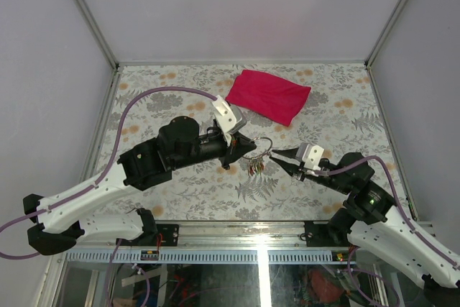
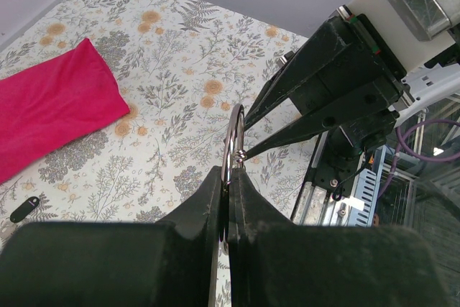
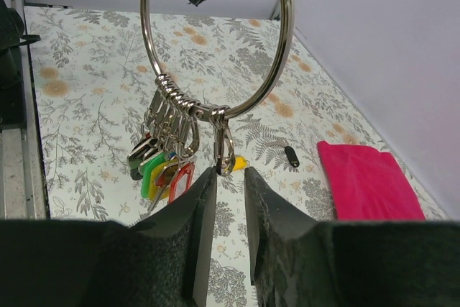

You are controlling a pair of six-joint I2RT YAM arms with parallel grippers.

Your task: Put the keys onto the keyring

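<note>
Presently | left gripper (image 2: 227, 181): clamped on keyring (image 3: 285, 48) | right gripper (image 3: 231, 174): jaws narrowly apart beneath it, small silver clip at tips, grip undeterminable | key bunch (image 3: 162, 167): hanging left of tips

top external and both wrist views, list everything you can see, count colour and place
round silver metal keyring: one, silver, held upright above mid-table
bunch of small plastic-headed keys: several, green, yellow, red and black, hanging from the ring's low side
small silver clip: one, silver with a bit of yellow behind it, at the ring's bottom
folded magenta cloth: one, magenta, far side of the table
small black tag-like piece: one, black, flat on the table near the cloth
floral-patterned table cover: one, pale with grey and orange print, under everything
left end effector: one, black, shut on the ring's top
right end effector: one, black, jaws apart either side of the clip
</note>
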